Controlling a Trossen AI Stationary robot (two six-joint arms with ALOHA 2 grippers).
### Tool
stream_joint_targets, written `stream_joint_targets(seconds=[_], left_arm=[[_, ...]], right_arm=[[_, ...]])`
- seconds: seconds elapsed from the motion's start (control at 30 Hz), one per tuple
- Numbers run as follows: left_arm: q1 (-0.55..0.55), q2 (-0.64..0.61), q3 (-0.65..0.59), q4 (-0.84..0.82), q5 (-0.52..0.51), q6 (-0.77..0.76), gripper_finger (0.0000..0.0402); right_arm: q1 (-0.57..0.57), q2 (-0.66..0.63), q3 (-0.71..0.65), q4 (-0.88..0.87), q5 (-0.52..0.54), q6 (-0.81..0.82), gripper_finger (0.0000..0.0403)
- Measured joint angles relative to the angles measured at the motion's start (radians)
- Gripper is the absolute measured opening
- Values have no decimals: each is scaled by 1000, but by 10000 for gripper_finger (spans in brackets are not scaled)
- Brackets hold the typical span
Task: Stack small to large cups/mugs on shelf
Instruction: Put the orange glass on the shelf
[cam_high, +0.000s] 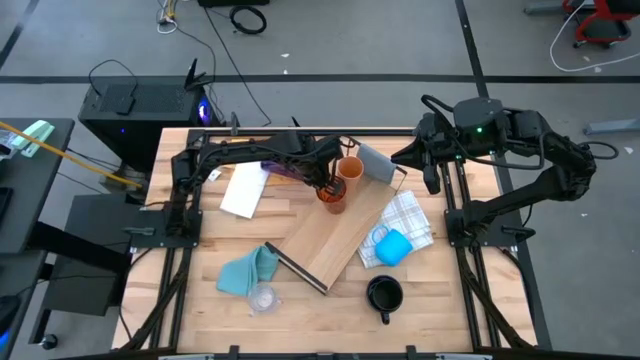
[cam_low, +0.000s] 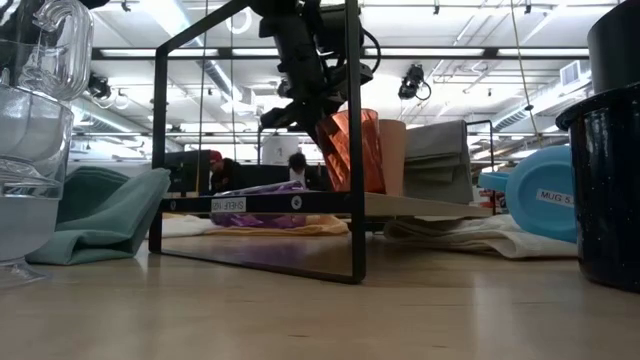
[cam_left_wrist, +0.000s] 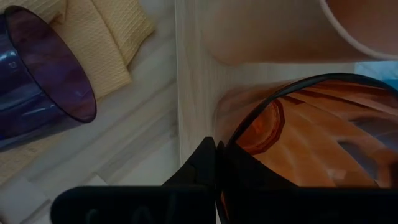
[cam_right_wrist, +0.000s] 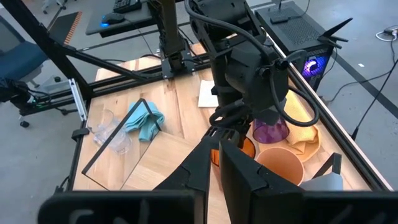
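The amber translucent cup (cam_high: 333, 196) stands on the far end of the light-wood shelf (cam_high: 340, 235), close beside the tan cup (cam_high: 349, 168). My left gripper (cam_high: 328, 185) reaches in from the left and is shut on the amber cup (cam_left_wrist: 311, 137). The purple tumbler (cam_left_wrist: 37, 81) lies on its side on a yellow cloth (cam_left_wrist: 106, 37), just left of the shelf. A light blue mug (cam_high: 392, 245) lies on a white checked cloth. The dark mug (cam_high: 384, 293) stands near the front edge. My right gripper (cam_right_wrist: 214, 168) hangs slightly open, high over the table's right rear. My left gripper pinches the amber cup's rim (cam_left_wrist: 225, 140), one finger outside (cam_left_wrist: 199, 168) and the other inside the cup, showing through the wall. The fingers come steeply from above, slanting from the table's left. The cup's base (cam_low: 355, 188) is down at the shelf board, next to the tan cup.
A grey cloth hangs right behind the tan cup. A white paper (cam_high: 243, 190), a teal cloth (cam_high: 245, 270) and clear cups (cam_high: 262, 297) lie left of the shelf. The shelf's black end frame (cam_low: 355, 150) stands at its near end.
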Motion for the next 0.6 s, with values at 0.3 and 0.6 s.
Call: stream_joint_targets(seconds=[0.3, 0.6], left_arm=[[11, 0, 0, 1, -1, 15, 12], [22, 6, 124, -75, -56, 64, 12]], right_arm=[[0, 0, 0, 0, 0, -1, 41], [0, 0, 0, -1, 0, -3, 41]])
